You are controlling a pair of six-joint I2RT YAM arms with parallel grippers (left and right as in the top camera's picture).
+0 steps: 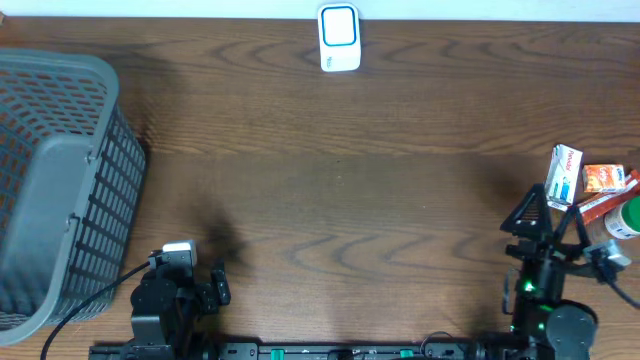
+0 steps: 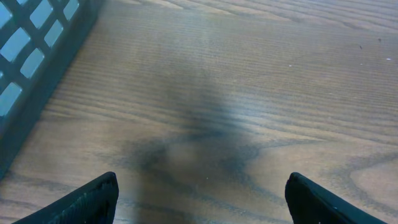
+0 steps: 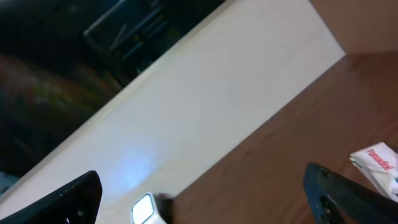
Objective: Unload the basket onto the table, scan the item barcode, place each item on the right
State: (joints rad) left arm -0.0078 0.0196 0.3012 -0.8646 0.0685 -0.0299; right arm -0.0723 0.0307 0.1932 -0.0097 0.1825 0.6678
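Surface [image 1: 340, 200]: dark brown wood grain, matt, flat. White carton with blue and red print [image 1: 565, 172] sits at the right edge at middle depth. Its long axis runs near-far, with the far end tipped slightly right. Its red-lettered corner also shows in the right wrist view. Crowded just right of it are a small orange box [image 1: 605, 178], a red-and-white stick-shaped pack [image 1: 600, 205] and a green-and-white round container [image 1: 628, 220]; I cannot tell whether they touch. White rounded-rectangle scanner with a blue ring [image 1: 338, 38] stands at the far edge, centre, well apart from the carton. Grey plastic lattice basket [image 1: 55, 190] takes the left edge. A broad stretch of open wood lies between basket and carton. Left claw [image 2: 202, 186], near left: wide, holding nothing, over wood beside the basket wall. Right claw [image 3: 202, 180], near right, just near of the carton: wide, holding nothing.
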